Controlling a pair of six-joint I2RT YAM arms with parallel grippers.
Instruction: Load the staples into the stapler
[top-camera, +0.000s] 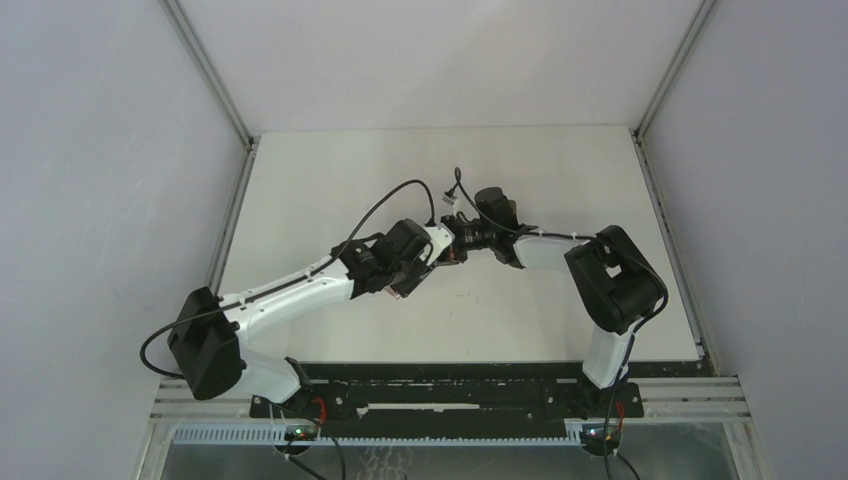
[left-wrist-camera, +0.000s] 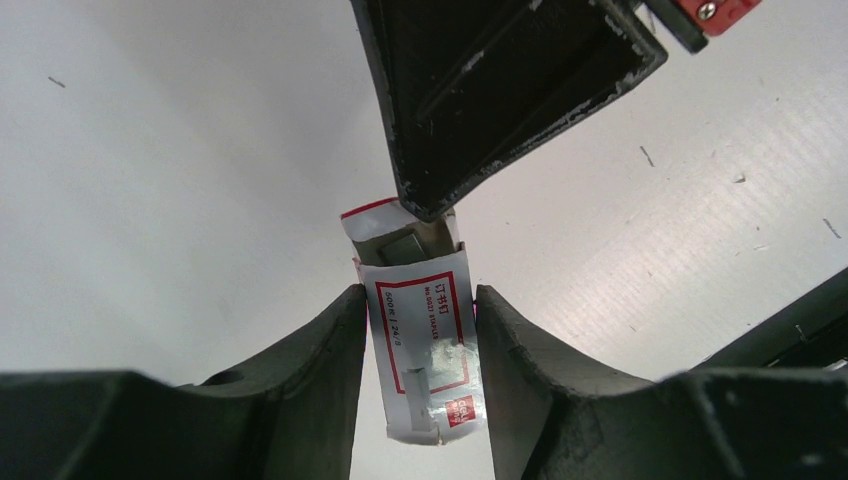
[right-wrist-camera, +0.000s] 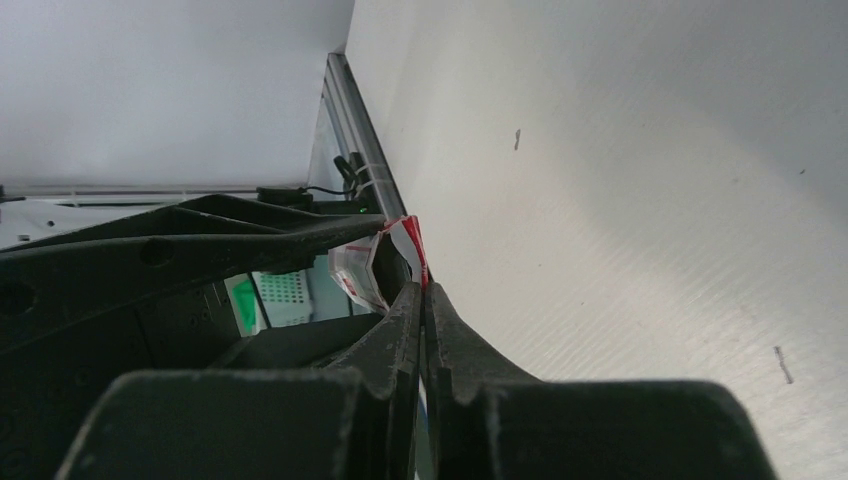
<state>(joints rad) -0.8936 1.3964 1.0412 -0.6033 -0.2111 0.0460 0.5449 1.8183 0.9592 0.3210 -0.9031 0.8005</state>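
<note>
The staples (left-wrist-camera: 420, 340), a flat white box with red print, hang above the table between the pads of my left gripper (left-wrist-camera: 420, 300), which is shut on the box's long sides. The inner tray (left-wrist-camera: 395, 232) sticks a little way out of the sleeve at the far end. My right gripper (right-wrist-camera: 424, 290) is shut on the tray's red-and-white end flap (right-wrist-camera: 408, 238); its dark fingers (left-wrist-camera: 500, 90) cover that end in the left wrist view. Both grippers meet over the middle of the table (top-camera: 440, 262). The stapler is out of view.
White table (top-camera: 520, 320) with grey walls on three sides and an aluminium rail (top-camera: 232, 215) along its left edge. The arms' base bar (top-camera: 450, 400) runs along the near edge. A few tiny dark specks (right-wrist-camera: 517, 139) lie on the surface.
</note>
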